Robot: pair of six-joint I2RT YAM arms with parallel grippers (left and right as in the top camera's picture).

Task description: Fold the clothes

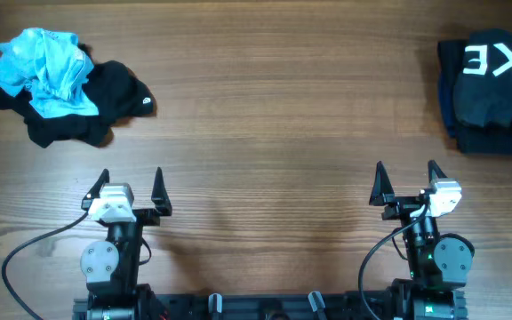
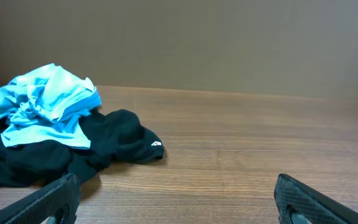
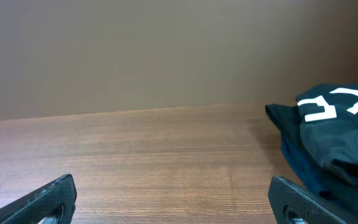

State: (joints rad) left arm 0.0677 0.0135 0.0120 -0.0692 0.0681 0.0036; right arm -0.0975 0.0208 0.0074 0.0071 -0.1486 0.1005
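Observation:
A crumpled light blue garment [image 1: 47, 71] lies on a crumpled black garment [image 1: 105, 98] at the table's far left; the left wrist view shows the blue one [image 2: 48, 102] atop the black one [image 2: 114, 140]. A folded stack of black clothes with big white letters [image 1: 496, 89] sits at the far right edge, also seen in the right wrist view [image 3: 334, 137]. My left gripper [image 1: 132, 180] stands open near the front, below and right of the crumpled pile, holding nothing [image 2: 176, 199]. My right gripper [image 1: 407, 175] is open and empty [image 3: 173, 199], left of the stack.
The wooden table [image 1: 265, 116] stretches between the two piles. Cables run from both grippers' wrists down to the front edge [image 1: 25, 258]. A plain brown wall stands behind the table [image 3: 166, 56].

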